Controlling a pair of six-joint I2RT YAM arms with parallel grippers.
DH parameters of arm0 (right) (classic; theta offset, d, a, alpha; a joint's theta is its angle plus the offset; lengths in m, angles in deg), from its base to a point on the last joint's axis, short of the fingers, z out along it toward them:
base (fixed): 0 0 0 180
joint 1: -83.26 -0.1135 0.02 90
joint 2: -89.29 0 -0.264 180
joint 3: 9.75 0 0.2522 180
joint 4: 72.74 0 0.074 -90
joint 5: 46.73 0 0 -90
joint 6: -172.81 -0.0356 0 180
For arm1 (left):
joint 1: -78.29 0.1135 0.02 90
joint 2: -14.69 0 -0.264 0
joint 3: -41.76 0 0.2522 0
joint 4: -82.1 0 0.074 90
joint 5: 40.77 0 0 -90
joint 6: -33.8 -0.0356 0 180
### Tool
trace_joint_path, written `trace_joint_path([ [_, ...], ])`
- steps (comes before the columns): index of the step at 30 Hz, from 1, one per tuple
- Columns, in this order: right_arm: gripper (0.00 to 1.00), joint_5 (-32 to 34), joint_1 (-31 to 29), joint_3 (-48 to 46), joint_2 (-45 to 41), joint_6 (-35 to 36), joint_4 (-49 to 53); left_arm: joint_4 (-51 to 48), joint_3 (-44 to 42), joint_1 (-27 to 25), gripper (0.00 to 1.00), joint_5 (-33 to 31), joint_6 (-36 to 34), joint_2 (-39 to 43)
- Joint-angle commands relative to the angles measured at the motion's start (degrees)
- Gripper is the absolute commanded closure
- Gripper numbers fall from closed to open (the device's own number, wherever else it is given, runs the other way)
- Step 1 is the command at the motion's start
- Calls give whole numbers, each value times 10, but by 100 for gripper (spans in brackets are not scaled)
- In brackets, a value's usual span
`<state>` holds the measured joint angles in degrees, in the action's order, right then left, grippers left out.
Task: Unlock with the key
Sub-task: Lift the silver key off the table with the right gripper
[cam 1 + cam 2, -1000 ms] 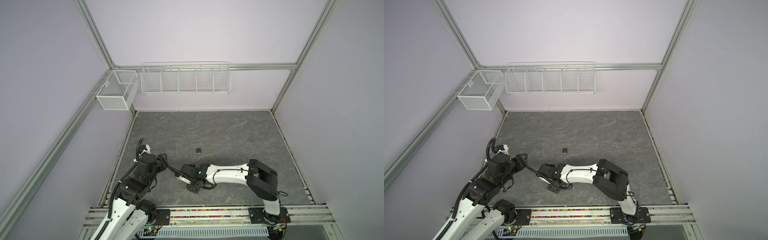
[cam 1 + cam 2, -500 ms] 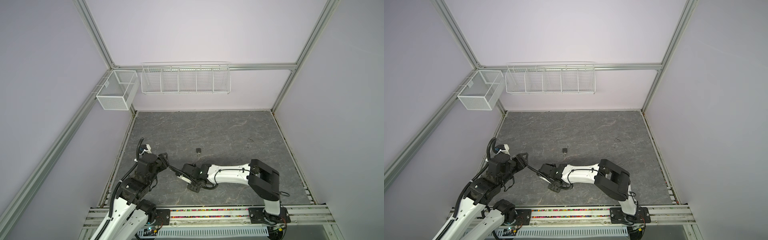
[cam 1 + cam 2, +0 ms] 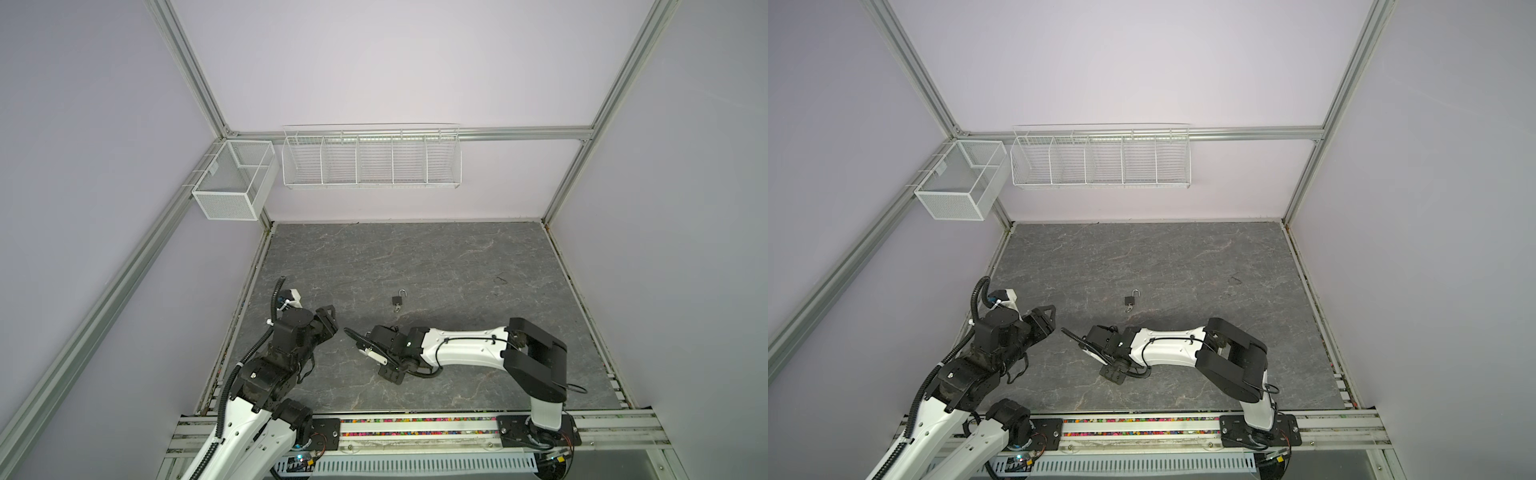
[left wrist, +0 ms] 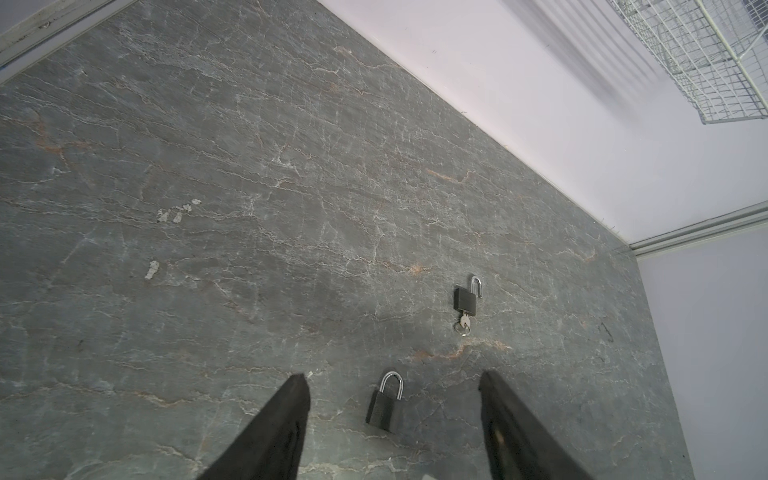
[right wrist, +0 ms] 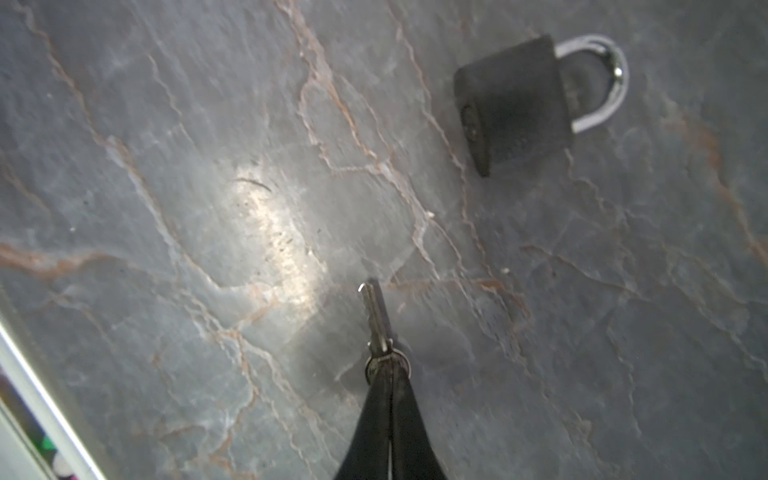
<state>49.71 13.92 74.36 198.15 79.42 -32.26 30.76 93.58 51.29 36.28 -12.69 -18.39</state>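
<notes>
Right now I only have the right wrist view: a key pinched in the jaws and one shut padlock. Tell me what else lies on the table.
Observer: An open padlock lies farther from the robot's base on the table, shackle open, with a second key in its keyhole.
Operator: Report the left gripper.
Observer: The left gripper is open and empty; the shut padlock lies flat just ahead of its fingers.
Operator: Place the arms for me.
Observer: In a top view the right gripper, gripping the first key, points steeply down at the table, tips well away from the left one's.
</notes>
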Motion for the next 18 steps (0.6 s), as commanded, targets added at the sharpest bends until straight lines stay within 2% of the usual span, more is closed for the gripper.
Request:
trace_joint_path([
  [1,93,-23,15,-22,-48,-40,-24,-6,4,2,34,6,12,7],
  [9,93,-14,38,-70,-138,-78,-60,0,19,2,35,38,22,3],
  [18,93,27,50,-58,-235,-88,-47,173,-21,0,40,225,8,-53],
])
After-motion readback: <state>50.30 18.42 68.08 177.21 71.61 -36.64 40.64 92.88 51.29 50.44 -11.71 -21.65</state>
